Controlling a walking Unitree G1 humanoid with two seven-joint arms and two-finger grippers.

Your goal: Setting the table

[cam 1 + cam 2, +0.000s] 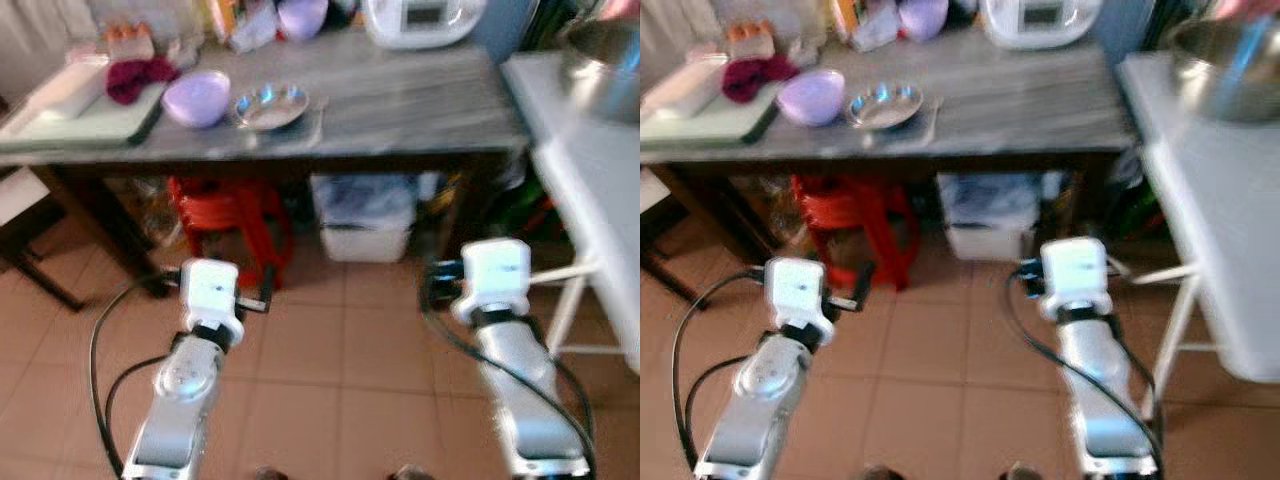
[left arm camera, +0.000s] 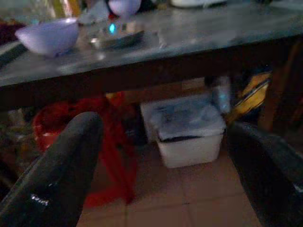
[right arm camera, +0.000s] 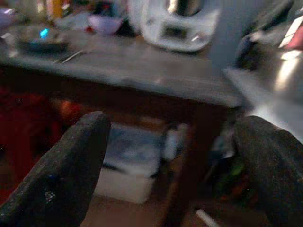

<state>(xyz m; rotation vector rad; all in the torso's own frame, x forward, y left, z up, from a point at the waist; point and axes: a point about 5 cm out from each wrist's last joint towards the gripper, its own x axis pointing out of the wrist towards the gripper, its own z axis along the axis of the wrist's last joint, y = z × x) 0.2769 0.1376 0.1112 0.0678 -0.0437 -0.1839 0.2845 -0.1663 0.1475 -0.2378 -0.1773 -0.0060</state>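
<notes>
Up on the far-right surface (image 1: 400, 110) sits the metal bowl (image 1: 270, 105), closer to the right pincer than the left pincer, both wide open, empty.

A counter (image 1: 400, 110) stands ahead of the robot. On it, a bowl (image 1: 196, 97) sits just left of a metal dish (image 1: 270, 105). A tray (image 1: 90, 120) lies at the counter's left end with a cloth (image 1: 135, 77) on it. A cooker (image 1: 420, 20) stands at the back. Under the counter, a stool (image 1: 235, 215) is left of a bin (image 1: 365, 215). A second table (image 1: 590, 170) stands to the right.
</notes>
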